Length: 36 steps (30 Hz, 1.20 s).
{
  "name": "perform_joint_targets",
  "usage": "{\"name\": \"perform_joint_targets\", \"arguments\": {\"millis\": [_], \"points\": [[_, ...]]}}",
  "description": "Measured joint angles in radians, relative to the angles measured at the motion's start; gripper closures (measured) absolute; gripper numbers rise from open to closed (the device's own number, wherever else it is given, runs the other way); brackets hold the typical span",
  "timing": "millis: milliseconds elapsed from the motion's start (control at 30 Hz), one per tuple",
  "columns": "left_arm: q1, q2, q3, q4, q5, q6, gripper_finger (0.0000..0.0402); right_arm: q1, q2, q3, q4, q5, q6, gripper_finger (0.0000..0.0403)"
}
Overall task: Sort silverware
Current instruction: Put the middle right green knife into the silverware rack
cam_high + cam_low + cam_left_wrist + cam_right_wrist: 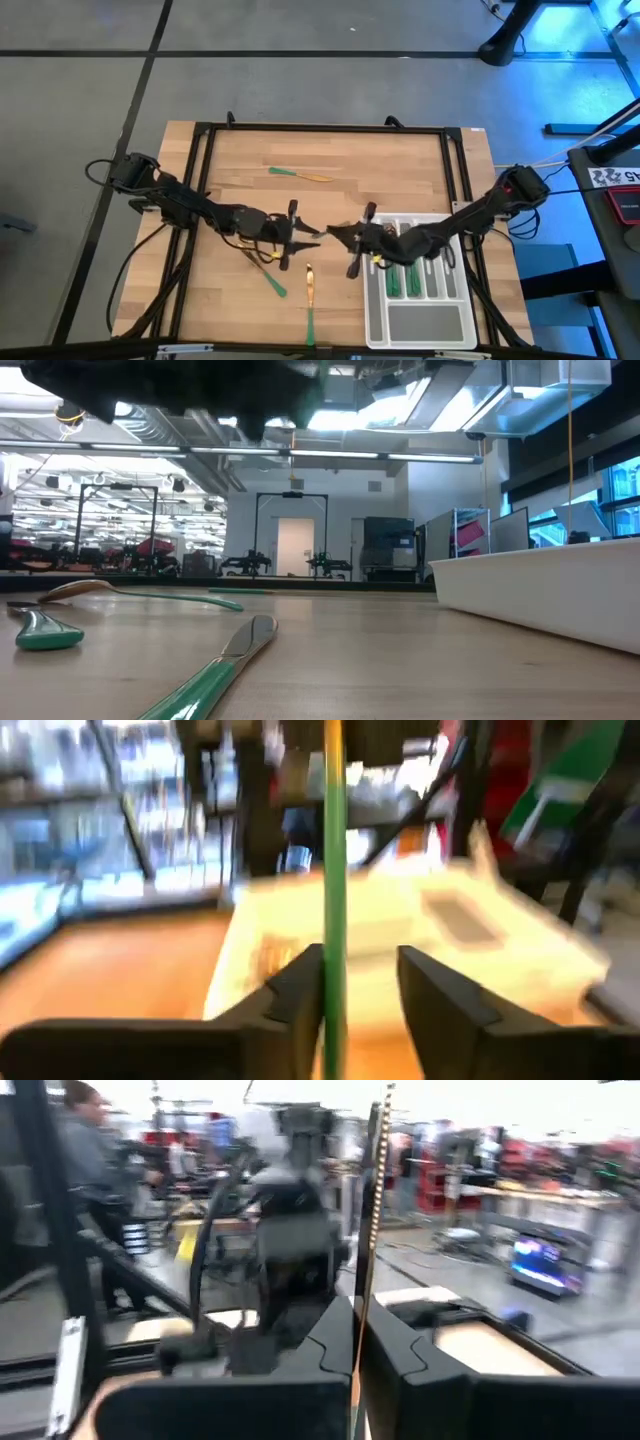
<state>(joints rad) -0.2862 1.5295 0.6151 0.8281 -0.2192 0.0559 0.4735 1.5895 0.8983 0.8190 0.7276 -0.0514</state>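
Over the table's middle, one piece of silverware (335, 870) stands upright between my two grippers; its slim green handle turns gold at the top. My left gripper (360, 970), also (300, 232), is open, with the handle in its gap close to one finger. My right gripper (358, 1320), also (335, 232), faces it and is shut on the same piece, which its wrist view shows edge-on. More silverware lies flat on the wood: one piece (300, 175) far off, two (270, 270) crossed near the left gripper, one (310, 300) near the front edge. My left gripper has the green handle (335, 1000) right beside the inner side of one finger (300, 995), with a gap to the other finger; whether it touches, I cannot tell. My right gripper pinches the piece between its two fingers, at a thin stretch (366, 1285) seen edge-on. The fingers come level from the table's right and lie across it. The piece stands upright, clear of the table.
The pale grey divided tray (455, 325) lies at the front right, with green-handled pieces (410, 278) in its narrow compartments; its wall (540, 590) rises on the low view's right. A black frame (320, 128) borders the table. A person (85, 1140) stands in the room beyond.
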Motion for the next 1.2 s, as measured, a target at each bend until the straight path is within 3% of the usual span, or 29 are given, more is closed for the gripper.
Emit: {"name": "perform_joint_targets", "arguments": {"millis": [133,300,400,467,567,800,1033,1200], "points": [[0.000,0.001,0.000,-0.168,-0.058,-0.064,0.0230,0.042,-0.079,0.001,-0.202,0.136,0.085,0.0400],[0.000,0.002,-0.002,-0.275,-0.156,-0.108,0.0206,0.057,-0.220,0.092,-0.767,0.122,0.495,0.0401],[0.000,0.002,-0.002,-0.281,-0.173,-0.108,0.0204,0.057,-0.244,0.213,-1.245,0.033,0.809,0.0401],[0.000,0.002,-0.002,-0.274,-0.173,-0.108,0.0204,0.045,-0.243,0.289,-1.539,-0.100,1.010,0.0401],[0.000,0.002,-0.002,-0.278,-0.173,-0.101,0.0204,0.037,-0.232,0.344,-1.800,-0.313,1.228,0.0401],[-0.002,0.002,-0.002,-0.309,-0.174,-0.110,0.0204,0.111,-0.248,0.310,-1.961,-0.573,1.509,0.0402],[-0.004,0.002,-0.002,-0.379,-0.174,-0.132,0.0204,0.222,-0.247,0.308,-2.145,-0.620,1.878,0.0402],[-0.004,0.002,-0.002,-0.383,-0.174,-0.123,0.0204,0.225,-0.298,0.195,-2.105,-0.660,1.982,0.0402]]}}
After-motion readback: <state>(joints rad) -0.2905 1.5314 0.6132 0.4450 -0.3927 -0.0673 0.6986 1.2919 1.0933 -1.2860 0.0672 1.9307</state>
